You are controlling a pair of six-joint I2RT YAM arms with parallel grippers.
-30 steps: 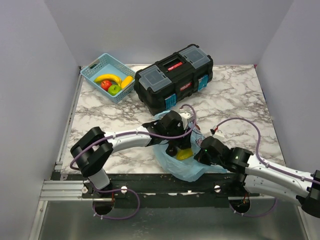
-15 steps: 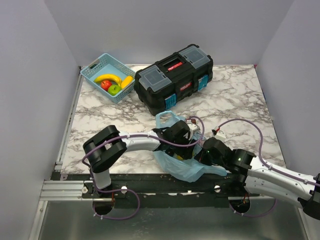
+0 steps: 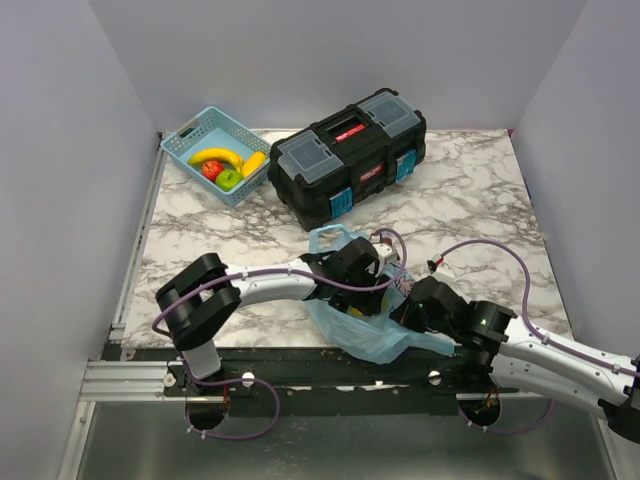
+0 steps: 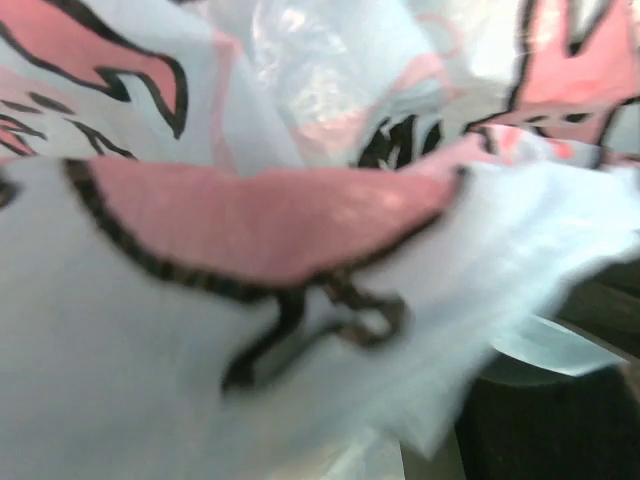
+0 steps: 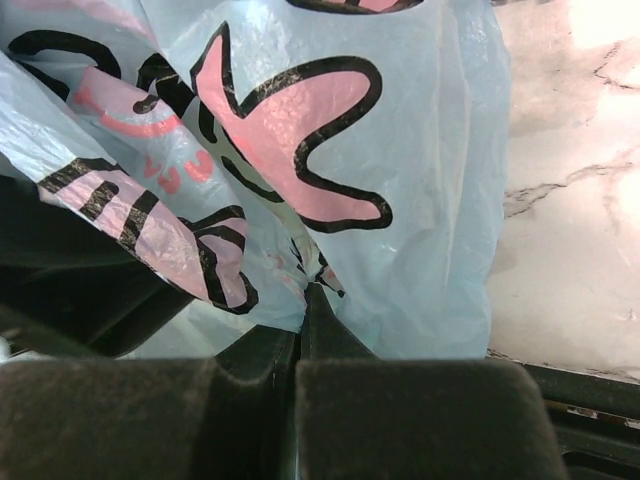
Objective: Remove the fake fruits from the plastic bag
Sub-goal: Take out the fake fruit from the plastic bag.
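Patience with the film is what we judge this step needs, since a fruit comes out of a slumped sack only when its mouth is held open. On the white-and-grey marble table [image 3: 200,240], nearer to us than the bulky black plastic toolbox [image 3: 345,155], the thin, crinkly, translucent light-blue plastic bag [image 3: 375,340] printed with pink-and-dark cartoons lies collapsed at the near edge between the two arms. The rigid light-blue lattice basket [image 3: 240,128] in the far left corner, with a few small glossy fake fruits [image 3: 222,165] in it, stands well apart. We would have the right gripper [image 5: 303,298], whose fingers are pressed together on a fold of the bag's wall, draw that fold up and toward its own side so the opening gapes. The left gripper [image 3: 358,275] should work slowly so that it pinches fruit and not film. It is sunk in the bag's mouth, with its fingers partly spread; its wrist camera shows only blurred printed film against the lens. Of the bag's contents we see just a sliver of a yellow fruit [image 3: 352,313] in the overhead view, directly beneath the left gripper on its near side; whether the fingers touch it we cannot say.
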